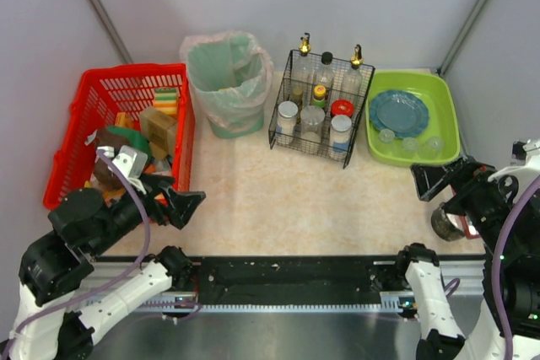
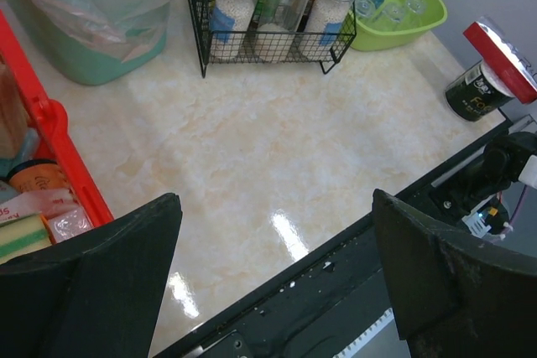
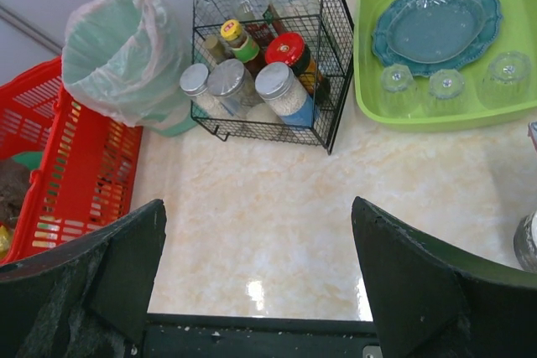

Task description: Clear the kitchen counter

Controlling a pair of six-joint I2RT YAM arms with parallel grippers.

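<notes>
On the far left of the kitchen counter [image 1: 278, 200] stands a red plastic basket [image 1: 84, 99] with sponges and small packets inside. Just beside its near right corner hangs the left gripper [image 2: 275, 215]. Its jaws are spread wide and nothing is between them; only the counter surface shows in the gap.

To the right of the basket, at the far edge, is a bin [image 1: 224, 82] lined with a pale green bag. Next comes a black wire rack [image 1: 316, 103] that holds jars and bottles, and then a lime-green tub [image 1: 447, 115] with a blue plate [image 1: 398, 111] and clear glasses [image 1: 411, 144] in it.

The counter is a wide flat beige top with a pale marbled stone pattern. It is glossy, and a bright spot of light reflects on it in both wrist views. It reaches from the black-and-silver rail [image 1: 287, 284] at the near edge to the grey wall at the far side.

Over the near right part is the right gripper [image 3: 258, 211], also opened wide and gripping nothing. A dark can [image 2: 474, 94] stands on the counter near the right edge, partly hidden by the right arm.
</notes>
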